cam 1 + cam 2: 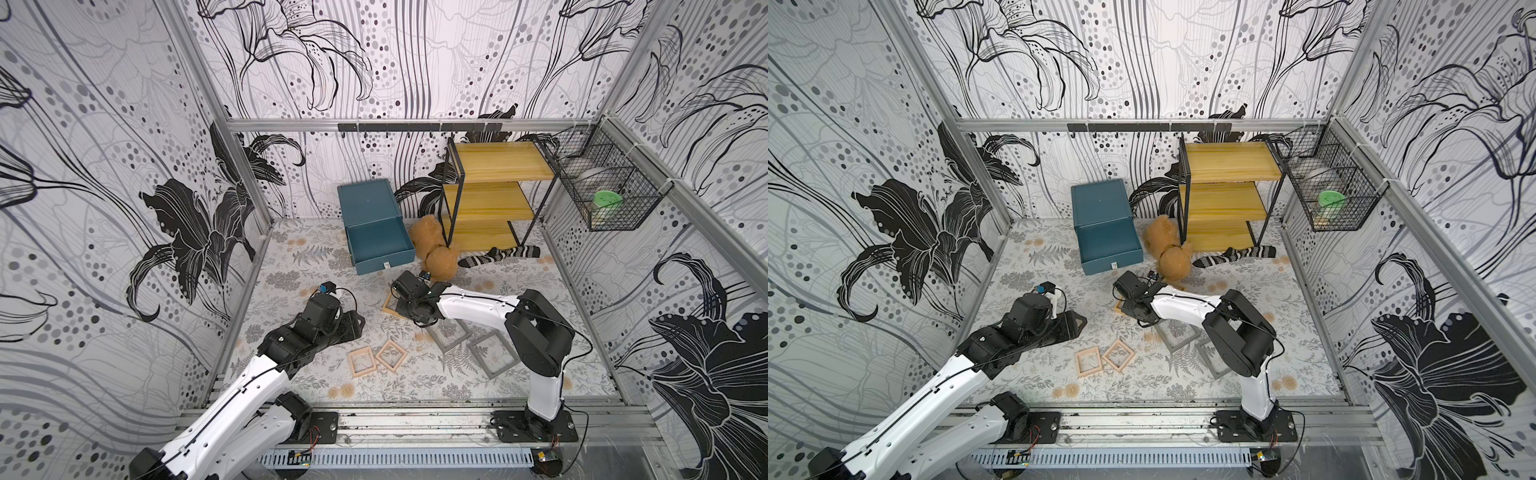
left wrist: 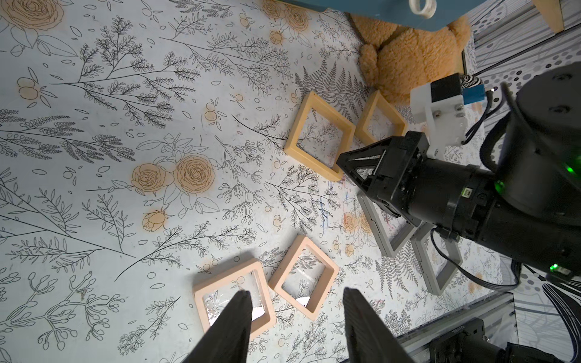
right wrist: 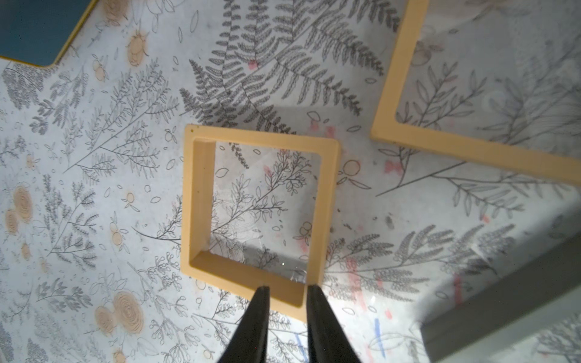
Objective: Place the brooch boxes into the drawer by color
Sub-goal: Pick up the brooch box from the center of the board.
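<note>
The dark teal drawer chest point(image 1: 368, 203) stands at the back, its bottom drawer point(image 1: 380, 245) pulled out and empty. One yellow brooch box point(image 3: 196, 204) lies flat on the mat, and my right gripper point(image 3: 288, 288) is partly open around its near corner. A second yellow box point(image 3: 471, 149) lies beside it. Two pink boxes point(image 1: 362, 362) point(image 1: 390, 354) sit near the front. Two grey boxes point(image 1: 451, 334) point(image 1: 492, 353) lie partly under the right arm. My left gripper point(image 2: 297, 300) hovers open above the pink boxes point(image 2: 226, 276), holding nothing.
A tan teddy bear point(image 1: 436, 253) lies right of the open drawer, close to the right wrist. To the right of it are a striped sock point(image 1: 498, 255) and the yellow shelf rack point(image 1: 490, 187). A wire basket point(image 1: 602, 187) hangs on the right wall.
</note>
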You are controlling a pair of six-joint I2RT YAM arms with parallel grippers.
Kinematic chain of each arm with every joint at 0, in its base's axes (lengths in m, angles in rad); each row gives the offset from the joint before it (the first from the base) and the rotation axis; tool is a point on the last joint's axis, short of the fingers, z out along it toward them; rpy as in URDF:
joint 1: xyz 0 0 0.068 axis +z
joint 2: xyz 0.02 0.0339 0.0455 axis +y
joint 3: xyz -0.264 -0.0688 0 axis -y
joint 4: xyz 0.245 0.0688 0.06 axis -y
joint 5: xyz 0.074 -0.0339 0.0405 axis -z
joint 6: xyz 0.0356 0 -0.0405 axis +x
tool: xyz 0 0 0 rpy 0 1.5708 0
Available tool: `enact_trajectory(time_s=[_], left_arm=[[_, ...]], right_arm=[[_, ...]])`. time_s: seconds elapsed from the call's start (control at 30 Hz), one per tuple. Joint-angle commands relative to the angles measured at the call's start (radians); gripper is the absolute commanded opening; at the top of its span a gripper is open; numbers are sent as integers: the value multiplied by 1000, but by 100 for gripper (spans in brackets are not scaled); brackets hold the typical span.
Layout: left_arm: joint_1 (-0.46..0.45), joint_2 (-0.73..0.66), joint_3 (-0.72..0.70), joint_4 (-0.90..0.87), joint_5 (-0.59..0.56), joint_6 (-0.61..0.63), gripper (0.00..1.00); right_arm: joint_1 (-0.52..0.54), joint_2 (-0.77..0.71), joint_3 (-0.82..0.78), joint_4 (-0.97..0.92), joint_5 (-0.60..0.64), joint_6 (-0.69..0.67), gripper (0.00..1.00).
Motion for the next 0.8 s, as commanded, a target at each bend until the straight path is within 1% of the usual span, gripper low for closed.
enact_trajectory(time_s=[0.0,0.17,0.27,0.4,0.63,0.77], left_arm=[[-12,3,5,11,-17,13,51],[-14,9,13,12,-16,14,51],[-15,12,11,16,-15,12,51],[-15,15,11,25,-11,6,51],[-17,20,22,27,-11,3,51],[-17,22,25,27,-11,3,51]], right_arm=[[5,32,36,-86,31,26,24],[5,36,44,-127,44,44,25],[6,42,44,-131,39,49,27],[6,57,42,-119,30,49,27],[5,72,54,-118,37,42,23],[5,81,60,-129,43,43,16]])
